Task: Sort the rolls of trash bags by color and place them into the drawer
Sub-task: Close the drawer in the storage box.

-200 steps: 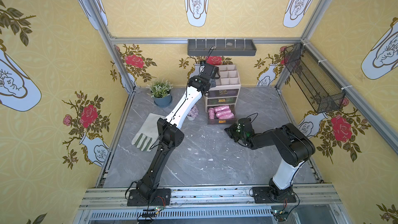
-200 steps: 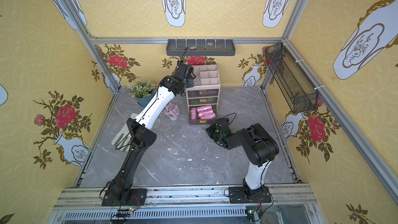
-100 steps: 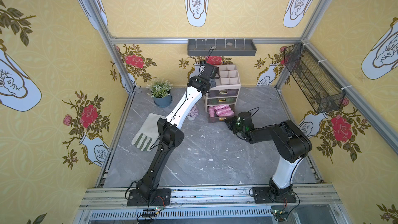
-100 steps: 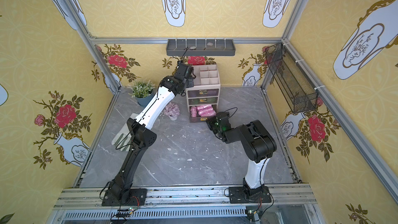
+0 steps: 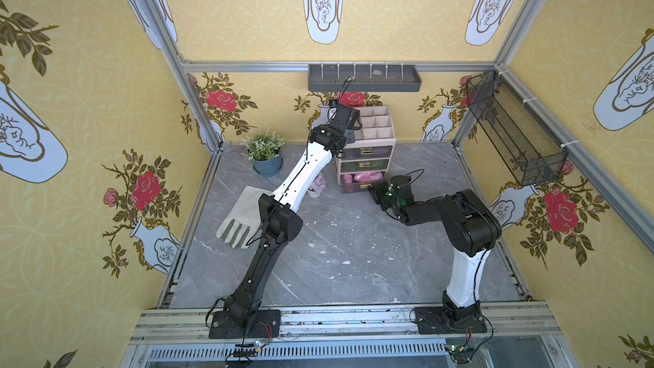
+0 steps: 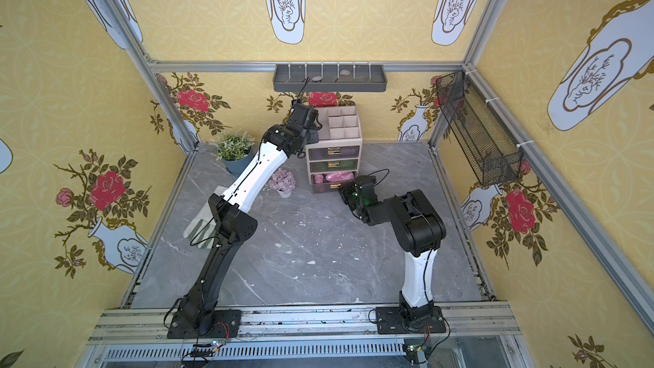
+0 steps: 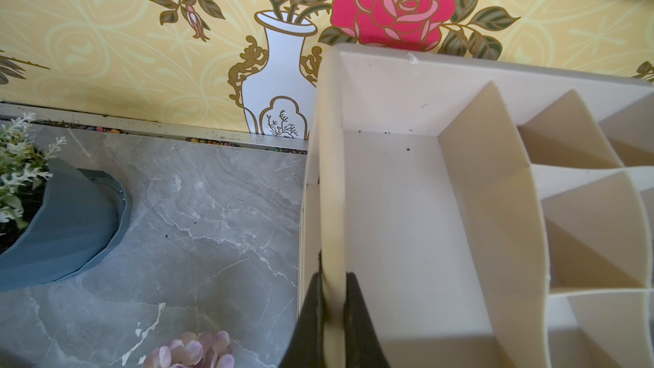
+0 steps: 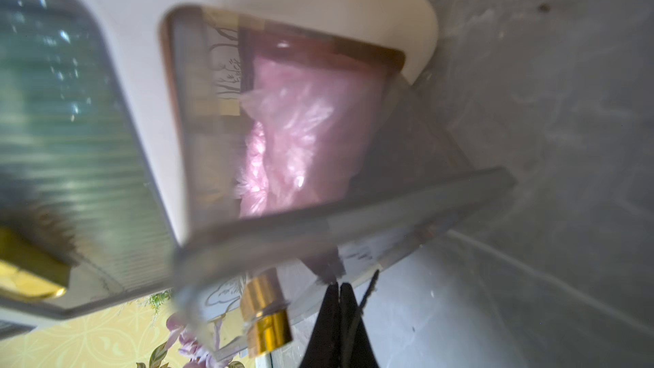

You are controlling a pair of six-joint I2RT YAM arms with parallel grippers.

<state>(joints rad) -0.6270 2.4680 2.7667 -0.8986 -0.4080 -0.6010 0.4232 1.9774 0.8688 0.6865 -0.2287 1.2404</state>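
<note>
What matters for us here is how the bottom drawer [image 5: 355, 185] lies from the right pincer [image 8: 339, 288]. The drawer stands partly pulled out of the organiser [image 5: 364, 136], and its clear front panel [image 8: 354, 221] sits straight ahead of the pincer tips, close enough that we cannot tell whether they touch it or stop just short. The gold handle [image 8: 269, 316] is just to one side of the tips, not between them. The right pincer is pressed together and carries nothing.

The pink rolls [image 8: 304, 129] lie inside that drawer, beyond the panel, packed side by side. Both top views show their long axes running roughly across the drawer, not along its slide. The slide axis runs from the pincer straight into the organiser, so we judge that a push along that line would shut the drawer.

The right arm is by far the nearer one. The left pincer [image 7: 334, 277] is up at the organiser's open top, pinching its cream side wall [image 7: 331, 207] with one finger on either face. We read that as a brace, so the organiser does not skid back over the bench [image 5: 336, 249].
</note>
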